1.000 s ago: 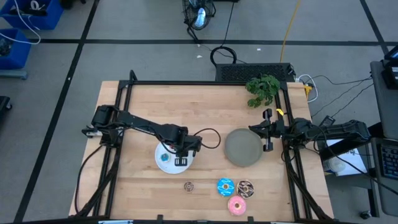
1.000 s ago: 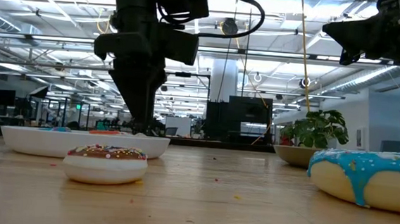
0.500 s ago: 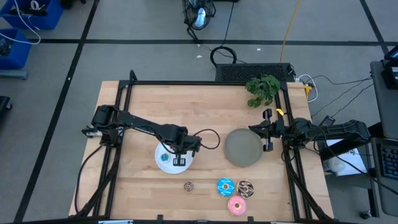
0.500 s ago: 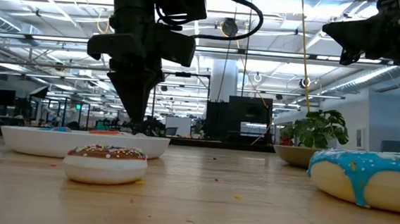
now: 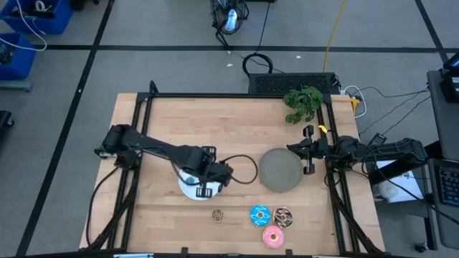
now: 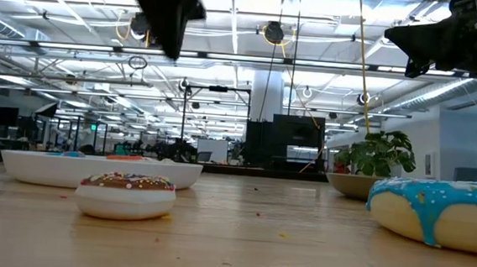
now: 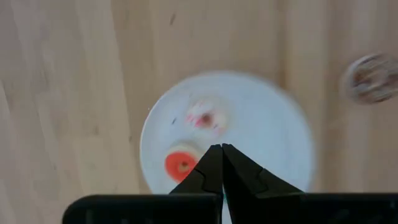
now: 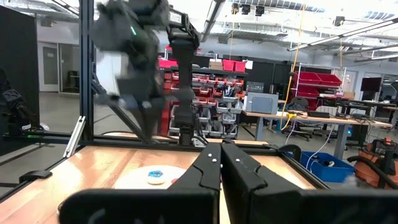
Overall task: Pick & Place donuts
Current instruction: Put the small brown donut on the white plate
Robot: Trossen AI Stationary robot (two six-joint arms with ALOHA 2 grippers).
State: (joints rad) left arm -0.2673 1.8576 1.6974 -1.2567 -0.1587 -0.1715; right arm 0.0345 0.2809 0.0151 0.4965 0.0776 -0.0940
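Observation:
My left gripper (image 5: 206, 189) hangs shut and empty, pointing down, well above the white plate (image 5: 185, 188); in the low view it is up at the top (image 6: 171, 19). On the white plate (image 7: 261, 143) lie a tiny red donut (image 7: 181, 164) and a tiny pink-white donut (image 7: 205, 118); a tiny blue donut (image 8: 155, 175) lies there too. On the table near the front edge lie a tiny brown donut (image 5: 217, 213), a blue donut (image 5: 259, 214), a brown sprinkled donut (image 5: 283, 216) and a pink donut (image 5: 272, 236). My right gripper (image 5: 310, 152) waits shut at the right edge.
A grey plate (image 5: 280, 170) sits right of the white one, close to my right gripper. A green plant (image 5: 303, 102) stands at the far right corner. A black frame (image 5: 237, 95) runs along the table's far edge and sides. Bare wood lies between the plates and the loose donuts.
My left gripper has risen straight up from just over the white plate, drifting slightly toward the near edge, and carries nothing. The donuts on the plate and on the table stay where they were.

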